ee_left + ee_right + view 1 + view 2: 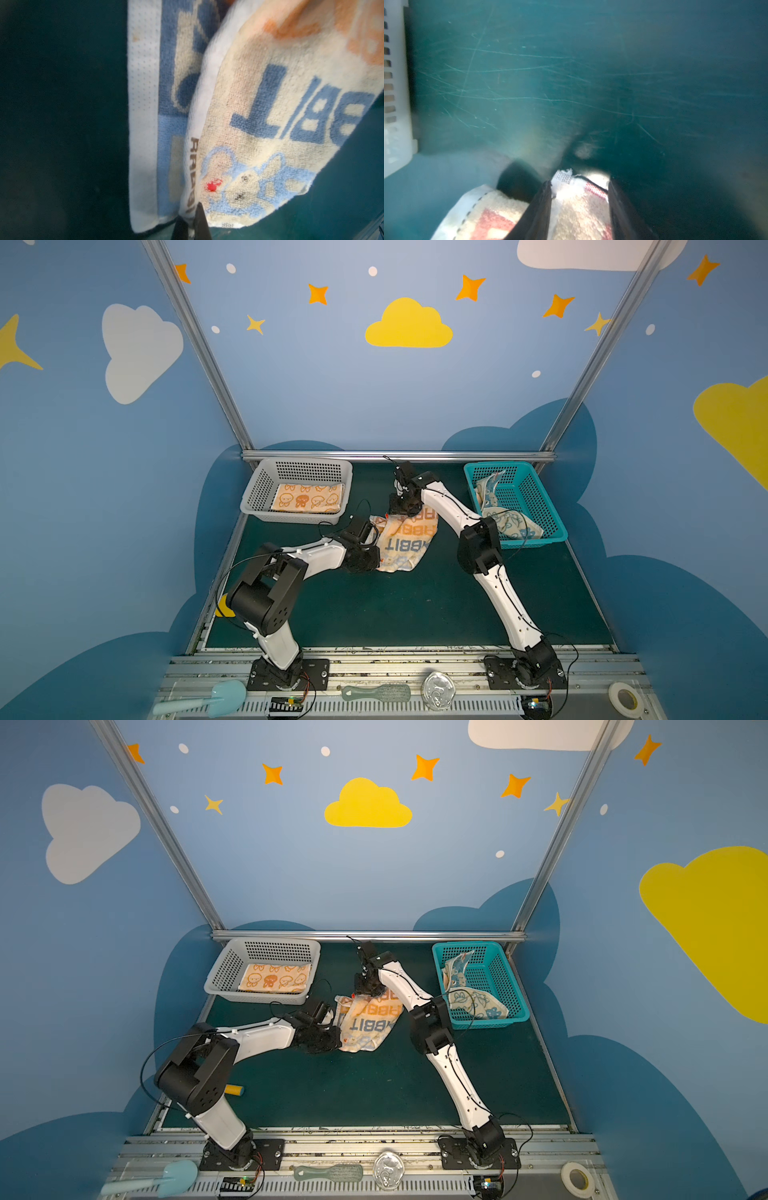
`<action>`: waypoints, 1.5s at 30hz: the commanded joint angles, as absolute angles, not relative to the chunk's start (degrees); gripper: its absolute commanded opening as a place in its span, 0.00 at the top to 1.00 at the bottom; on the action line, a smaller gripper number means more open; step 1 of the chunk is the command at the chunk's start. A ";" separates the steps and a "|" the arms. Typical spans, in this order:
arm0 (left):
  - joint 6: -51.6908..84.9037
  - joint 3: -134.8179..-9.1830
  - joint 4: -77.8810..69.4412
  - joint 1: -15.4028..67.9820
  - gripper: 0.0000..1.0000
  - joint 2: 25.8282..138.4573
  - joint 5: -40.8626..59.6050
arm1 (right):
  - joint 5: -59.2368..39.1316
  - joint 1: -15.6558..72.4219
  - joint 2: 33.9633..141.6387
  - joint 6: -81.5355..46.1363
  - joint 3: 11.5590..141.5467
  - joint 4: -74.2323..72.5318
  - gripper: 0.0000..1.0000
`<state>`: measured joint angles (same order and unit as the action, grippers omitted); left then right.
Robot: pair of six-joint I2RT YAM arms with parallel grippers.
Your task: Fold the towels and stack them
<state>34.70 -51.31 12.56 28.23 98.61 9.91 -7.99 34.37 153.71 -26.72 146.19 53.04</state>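
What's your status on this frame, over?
Left gripper shut on RABBIT towel edge. Right gripper: fingers straddle its corner, grip unclear. Towel doubled over on mat. Nothing seen in the way.

place: robot lab booth | cues: aluminium frame (399,456), cloud-painted walls (409,325), green mat (395,605)

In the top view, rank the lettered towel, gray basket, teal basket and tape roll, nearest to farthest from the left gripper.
1. Lettered towel, held by the left gripper.
2. Gray basket, back left.
3. Teal basket, back right.
4. Tape roll, front right.
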 commanded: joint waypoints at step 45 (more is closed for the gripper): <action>33.83 -51.25 14.02 28.38 0.97 101.78 10.02 | 10.33 35.45 141.50 -22.21 135.66 63.85 0.62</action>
<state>34.70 -51.75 12.32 28.14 99.22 10.79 7.42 37.10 146.30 -23.11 136.38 60.40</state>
